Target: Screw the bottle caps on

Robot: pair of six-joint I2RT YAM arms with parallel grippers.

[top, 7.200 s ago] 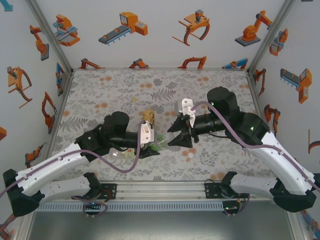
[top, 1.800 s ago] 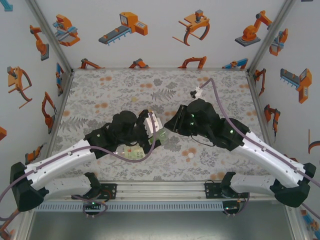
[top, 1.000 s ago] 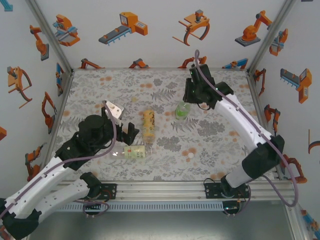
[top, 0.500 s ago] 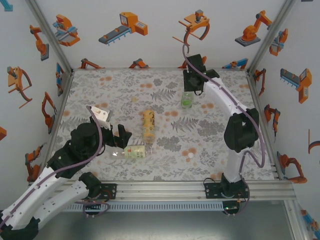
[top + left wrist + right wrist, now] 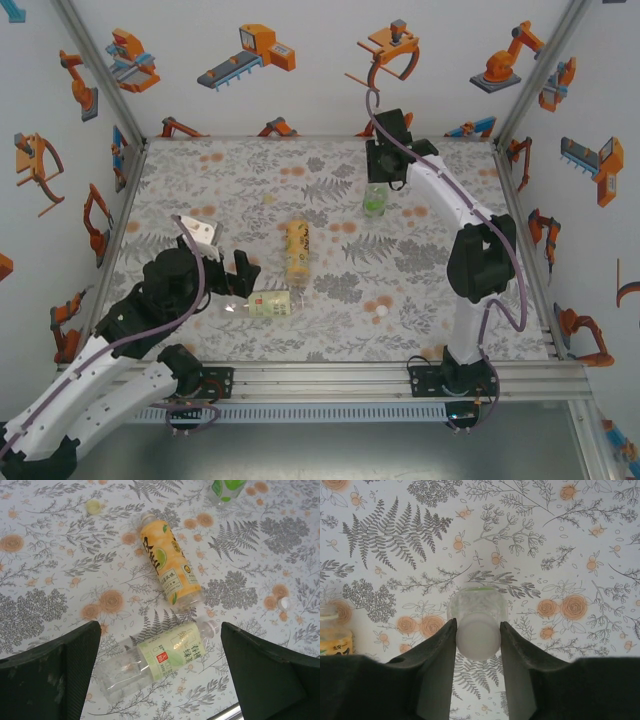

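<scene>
Green-label bottle (image 5: pixel 373 203) upright between right jaws; yellow bottle (image 5: pixel 167 567), clear bottle (image 5: pixel 155 660) lying.

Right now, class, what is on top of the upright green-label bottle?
A white cap sits on the bottle, between the fingers of the right tool. The cap covers the neck, so the thread is hidden.
</scene>
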